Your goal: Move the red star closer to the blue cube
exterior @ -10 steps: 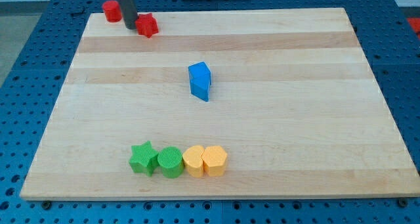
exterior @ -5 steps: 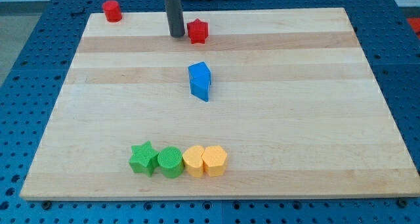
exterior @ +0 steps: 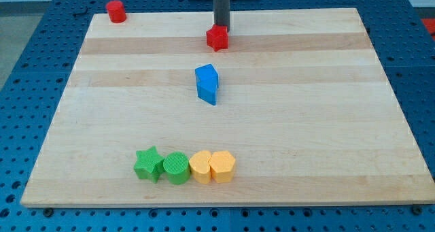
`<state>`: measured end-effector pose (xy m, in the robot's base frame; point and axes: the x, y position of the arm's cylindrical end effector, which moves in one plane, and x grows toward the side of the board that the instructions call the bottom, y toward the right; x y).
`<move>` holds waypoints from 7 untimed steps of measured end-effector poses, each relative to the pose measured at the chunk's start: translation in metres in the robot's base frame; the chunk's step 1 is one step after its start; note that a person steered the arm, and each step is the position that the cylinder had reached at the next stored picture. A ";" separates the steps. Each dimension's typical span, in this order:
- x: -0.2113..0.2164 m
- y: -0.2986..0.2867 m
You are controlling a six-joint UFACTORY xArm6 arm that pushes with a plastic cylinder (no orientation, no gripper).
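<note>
Red star sits near the desk top edge, just above the blue cube, apart from it. My tip is right behind the star at its upper side, probably touching, hard to tell. No gripper on this rod. Red cylinder top left. Green star, green cylinder, two yellow blocks in a row at bottom.

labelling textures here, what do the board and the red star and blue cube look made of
Board: pale wood, matte, visible grain and plank seams. Red star and blue cube: probably plastic, matte, uniform colour; faint ridges suggest 3D printing, though that is uncertain.
</note>
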<state>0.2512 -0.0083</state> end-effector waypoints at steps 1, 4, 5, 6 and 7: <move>0.003 0.000; 0.041 -0.015; 0.053 -0.017; 0.059 -0.017; 0.073 -0.017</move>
